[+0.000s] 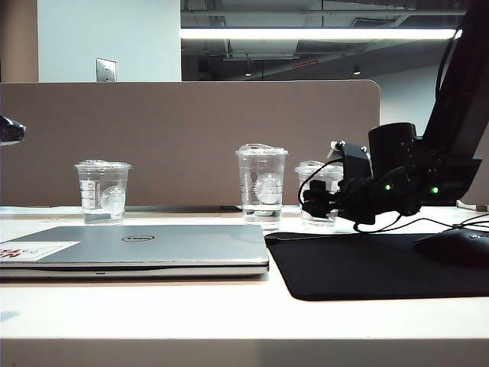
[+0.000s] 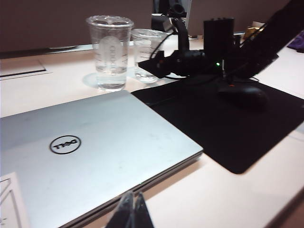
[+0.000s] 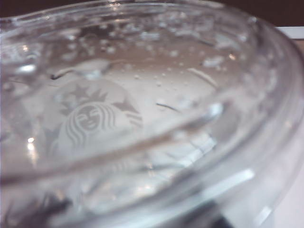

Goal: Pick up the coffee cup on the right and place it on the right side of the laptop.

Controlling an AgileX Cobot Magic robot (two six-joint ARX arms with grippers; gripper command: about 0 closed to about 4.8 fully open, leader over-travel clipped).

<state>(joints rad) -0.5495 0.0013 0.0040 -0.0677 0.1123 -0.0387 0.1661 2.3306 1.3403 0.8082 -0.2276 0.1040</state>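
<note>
clear coffee cup [image 1: 319, 195] stands past the mat's [image 1: 359, 267] far edge, right end effector [image 1: 315, 203] at it, grip unclear; left shut and empty

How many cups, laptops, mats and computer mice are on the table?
Clear plastic cups: 3 — the coffee cup at the right gripper, a taller cup and a short cup.
Laptops: 1 — the silver laptop, closed.
Mouse mats: 1 — the black mouse mat.
Computer mice: 1 — the black mouse.
Total: 6
</note>
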